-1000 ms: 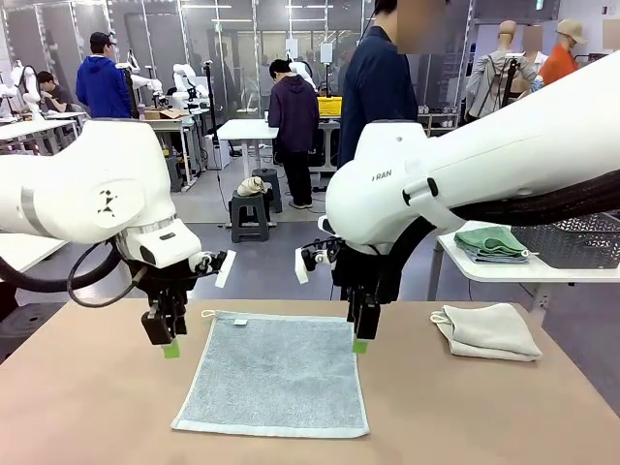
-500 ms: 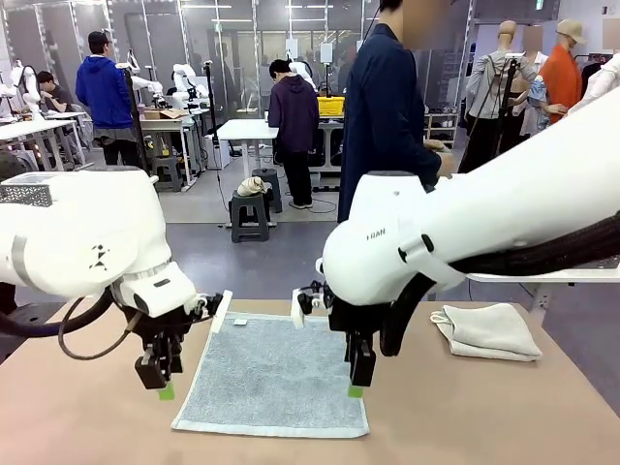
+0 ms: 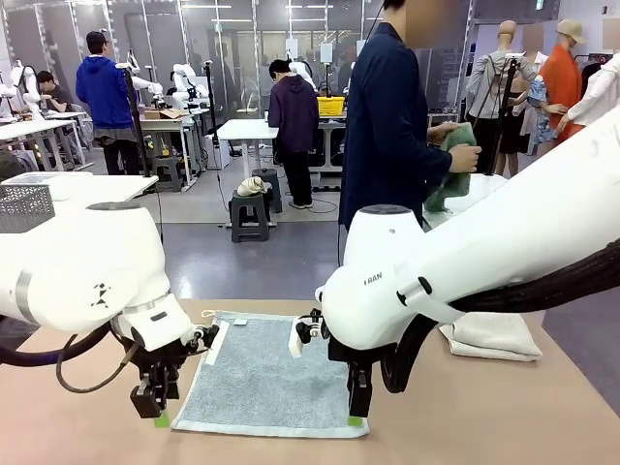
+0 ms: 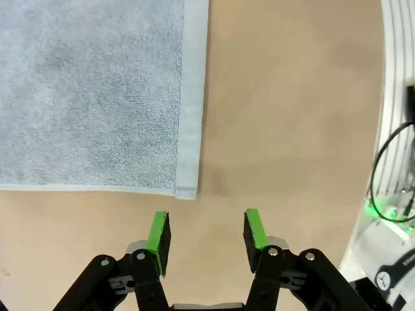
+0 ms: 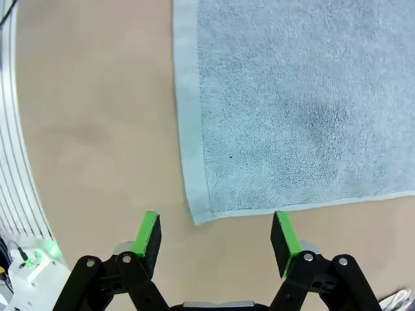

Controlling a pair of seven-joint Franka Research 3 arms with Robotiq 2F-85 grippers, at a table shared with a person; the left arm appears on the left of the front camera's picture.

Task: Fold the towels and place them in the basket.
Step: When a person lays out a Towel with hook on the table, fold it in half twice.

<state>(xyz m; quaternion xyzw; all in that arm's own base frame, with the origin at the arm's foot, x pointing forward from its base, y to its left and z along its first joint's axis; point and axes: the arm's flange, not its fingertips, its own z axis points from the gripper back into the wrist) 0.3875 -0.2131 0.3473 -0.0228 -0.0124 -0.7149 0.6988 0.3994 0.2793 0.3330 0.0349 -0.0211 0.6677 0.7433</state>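
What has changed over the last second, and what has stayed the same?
Both arms came down near the pale blue towel's near corners: left arm at the left corner, right arm at the right. Their jaws stayed open, gripping nothing. The person's hand now holds a green towel. The blue towel stayed flat; the folded cream towel stayed put.

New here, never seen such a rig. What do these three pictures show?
Two white robot arms work at a brown table. The wide picture looks across it from between the arms; the other two come from cameras on each wrist, looking along the fingers. A pale blue towel lies flat; the left gripper and right gripper stand open by its near corners, holding nothing. A folded cream towel lies at the right. Beyond, a person holds a green towel.
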